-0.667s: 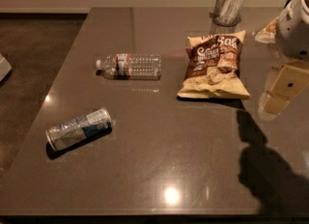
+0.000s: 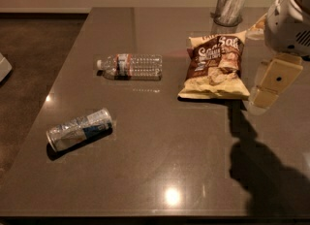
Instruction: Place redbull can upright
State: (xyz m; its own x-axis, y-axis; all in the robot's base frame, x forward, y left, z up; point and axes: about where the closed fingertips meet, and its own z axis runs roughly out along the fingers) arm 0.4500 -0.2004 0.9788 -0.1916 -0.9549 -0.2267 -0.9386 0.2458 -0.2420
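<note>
1 dark table (image 2: 160, 166) fills the view and carries everything. 1 arm enters at the right edge, and its gripper (image 2: 270, 82) hangs above the table just beside the right edge of the chip bag; the gripper is spread, and it holds nothing that shows. 1 chip bag (image 2: 215, 66) lies flat toward the back right. 1 bottle (image 2: 131, 67) lies on its side behind the middle, cap toward the left. 1 can (image 2: 80, 129), the thing to be stood up, lies on its side near the front left corner, touching nothing else. The coming move turns on this: the can is well apart from the gripper, across the table to the left and nearer the front edge, with its long axis running from lower left to upper right in view, closer to crosswise than to front-to-back. Which end bears the pull tab I cannot tell. 1 clear cup (image 2: 228, 6) stands at the back, behind the bag. My judgement is that the reach has begun.
</note>
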